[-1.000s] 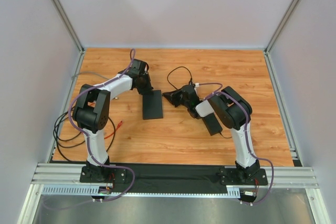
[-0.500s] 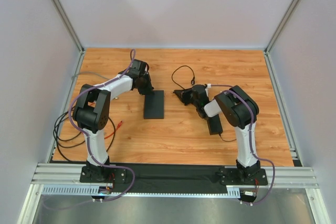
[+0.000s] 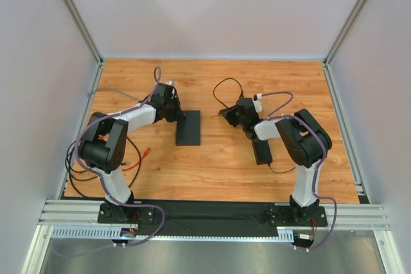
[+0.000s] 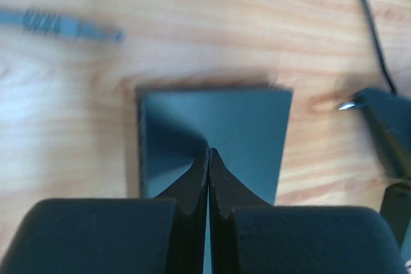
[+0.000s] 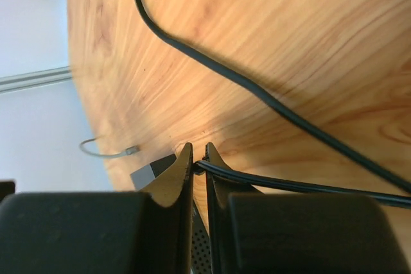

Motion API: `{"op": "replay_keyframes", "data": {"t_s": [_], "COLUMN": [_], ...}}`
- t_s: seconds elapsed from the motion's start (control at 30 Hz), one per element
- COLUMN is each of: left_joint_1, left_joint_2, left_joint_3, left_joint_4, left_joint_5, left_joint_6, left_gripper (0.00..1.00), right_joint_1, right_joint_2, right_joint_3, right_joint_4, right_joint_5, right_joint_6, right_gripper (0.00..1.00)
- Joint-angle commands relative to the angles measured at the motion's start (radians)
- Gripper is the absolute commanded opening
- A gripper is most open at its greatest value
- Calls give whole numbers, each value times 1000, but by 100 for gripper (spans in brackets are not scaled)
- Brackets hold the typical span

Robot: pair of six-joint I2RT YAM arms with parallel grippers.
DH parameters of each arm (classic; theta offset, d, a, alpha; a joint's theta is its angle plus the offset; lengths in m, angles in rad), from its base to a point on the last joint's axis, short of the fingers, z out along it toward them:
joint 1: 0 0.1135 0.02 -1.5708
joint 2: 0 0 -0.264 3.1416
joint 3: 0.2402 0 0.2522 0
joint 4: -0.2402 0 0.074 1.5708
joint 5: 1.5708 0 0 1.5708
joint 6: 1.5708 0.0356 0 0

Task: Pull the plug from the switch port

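The switch point(image 3: 187, 127) is a flat matte-black box lying on the wood table, left of centre. My left gripper point(image 3: 179, 115) is shut, with its tips resting on the switch's top at its far end; in the left wrist view it point(image 4: 209, 153) sits over the switch point(image 4: 247, 126). My right gripper point(image 3: 226, 115) is shut on the plug of a thin black lead point(image 5: 289, 185), a short way right of the switch. The plug's silver tip point(image 4: 347, 105) shows free in the air, apart from the switch. The right wrist view shows the right gripper point(image 5: 199, 158) pinching the lead, with a corner of the switch point(image 5: 153, 172) behind it.
The lead loops point(image 3: 225, 89) toward the back and runs to a black adapter brick point(image 3: 261, 152) under the right arm. A loose grey cable end point(image 4: 67, 27) lies beyond the switch. Black and orange cables point(image 3: 131, 162) lie at the table's left edge. Grey walls enclose three sides.
My right gripper has moved right and back, away from the switch's edge, carrying the plug and lead with it. The left gripper stayed on the switch, and its arm shifted slightly left.
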Motion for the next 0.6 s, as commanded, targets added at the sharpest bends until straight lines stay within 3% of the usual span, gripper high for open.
{"op": "replay_keyframes", "data": {"t_s": [0.0,0.23,0.57], "left_joint_1": [9,-11,-16], "left_joint_2": [-84,-285,-394], "left_joint_3": [-150,-309,-411], "left_joint_4": [40,224,335], "left_joint_5": [-64,-105,-124], "left_joint_6": [55,69,72], "left_gripper": [0,0,1], "right_joint_1": [-14,-70,-156], "right_joint_2": [-153,-251,-229], "right_joint_3": [7,62,77], "right_joint_4": [-179,-446,-451], "right_joint_5": [165,245,125], "right_joint_6": [-220,-417,-515], "right_gripper": [0,0,6]}}
